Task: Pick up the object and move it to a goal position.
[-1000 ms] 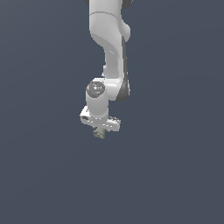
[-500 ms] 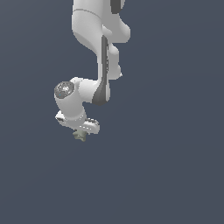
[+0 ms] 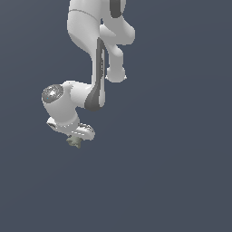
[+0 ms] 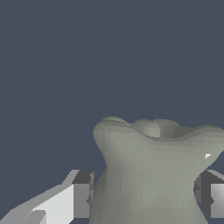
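The object is a tiny pale grey-green lumpy thing. It hangs just under the white gripper bar, at the exterior view's left. My gripper is shut on it. In the wrist view the object fills the space between the two fingers, which press on its two sides. The white arm reaches down from the top of the exterior view and bends toward that view's left.
A plain dark blue-grey surface lies all around. No goal marker shows in either view.
The arm has swung toward the exterior view's left, with the object held in the gripper. The wrist has tilted, so the gripper bar now slants.
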Controlling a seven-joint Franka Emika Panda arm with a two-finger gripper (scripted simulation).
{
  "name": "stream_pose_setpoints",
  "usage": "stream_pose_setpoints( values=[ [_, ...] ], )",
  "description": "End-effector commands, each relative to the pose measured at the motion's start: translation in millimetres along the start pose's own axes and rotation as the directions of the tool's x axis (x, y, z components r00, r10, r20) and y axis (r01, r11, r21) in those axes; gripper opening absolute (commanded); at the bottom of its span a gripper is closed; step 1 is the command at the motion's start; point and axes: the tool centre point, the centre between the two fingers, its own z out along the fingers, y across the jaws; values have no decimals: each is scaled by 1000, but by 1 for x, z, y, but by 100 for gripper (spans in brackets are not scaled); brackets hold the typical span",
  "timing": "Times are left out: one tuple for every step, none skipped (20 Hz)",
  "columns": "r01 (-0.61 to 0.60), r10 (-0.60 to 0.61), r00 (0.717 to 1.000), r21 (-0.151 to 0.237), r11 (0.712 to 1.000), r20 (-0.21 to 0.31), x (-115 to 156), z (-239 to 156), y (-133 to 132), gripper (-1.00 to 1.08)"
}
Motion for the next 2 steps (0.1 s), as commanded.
stream_pose_setpoints(
  values=[
    [1, -1, 1000, 0, 1000, 0, 1, 0, 0, -100],
    [1, -1, 1000, 0, 1000, 0, 1, 0, 0, -100]
  ],
)
